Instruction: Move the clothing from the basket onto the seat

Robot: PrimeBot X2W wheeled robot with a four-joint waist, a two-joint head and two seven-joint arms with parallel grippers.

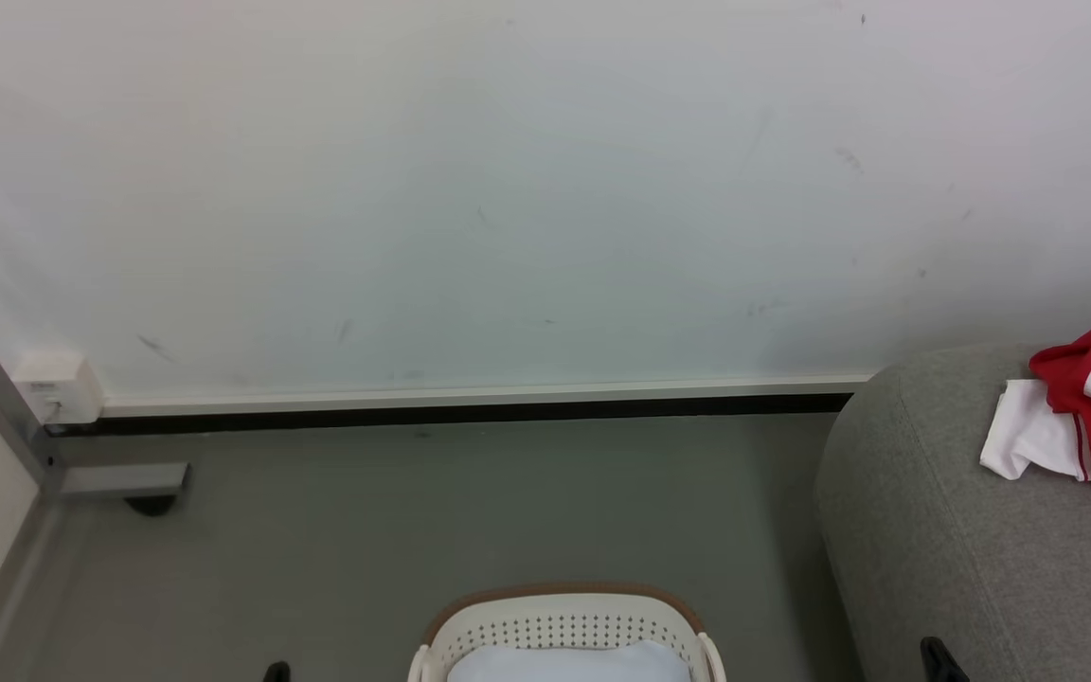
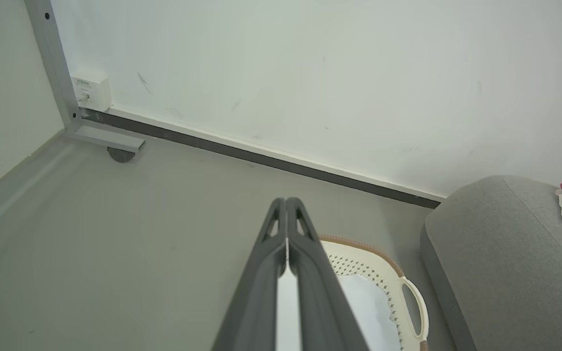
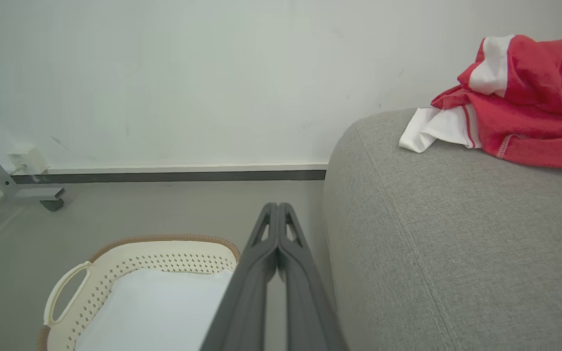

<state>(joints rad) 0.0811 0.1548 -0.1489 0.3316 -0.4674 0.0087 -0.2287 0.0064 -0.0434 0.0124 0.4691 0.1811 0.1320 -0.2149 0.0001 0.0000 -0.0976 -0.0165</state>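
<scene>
Clothing (image 3: 520,102) lies bunched on the seat (image 3: 447,234), near its rounded end, well apart from the basket (image 3: 164,241) on the floor beside it. Right pincer (image 3: 277,205) is closed tip to tip and empty. Left pincer (image 2: 286,201) is the same, shut on nothing. From both pincers the clothing lies up and to the right. The right arm is nearer, since the seat sits on its side. The heap's long axis runs roughly along the seat top, white sleeve end toward the basket. Inside the basket only the pale pad (image 3: 154,307) shows, no red fabric. Its near part is cut off in every view, so probably nothing is left to move, but I can't confirm that. The right wrist view gives most of the heap, with stripe trim and hem stitching. The head view clips it at the right edge, and the left wrist view catches just a red and white corner. The left wrist view shows the basket's handle on the seat side.
</scene>
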